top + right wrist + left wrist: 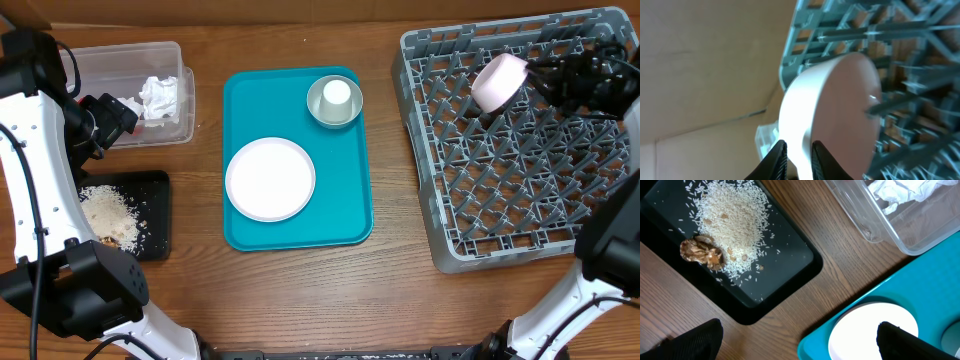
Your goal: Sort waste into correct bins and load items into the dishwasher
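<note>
Two arms over a wooden surface, waste at left, rack at right.
Left end effector (800, 338), fingers wide apart, hovers near the clear rectangular plastic tub (181, 60) holding a crumpled white paper napkin (158, 97) and the shallow black tray (155, 215) of pale rice crumbs (108, 212). The small pinkish-white round bowl (498, 82) stands on edge in the grey grid dish rack (520, 190). The right end effector (799, 155) straddles its rim; whether it grips, I cannot tell.

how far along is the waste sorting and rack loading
Done: the napkin is in the clear tub; the rice and the brown food piece are in the black tray.
In hand: the right gripper has its jaws around the pink bowl, on edge in the rack.
Left: the white plate, bowl and cup, on the teal tray.
</note>
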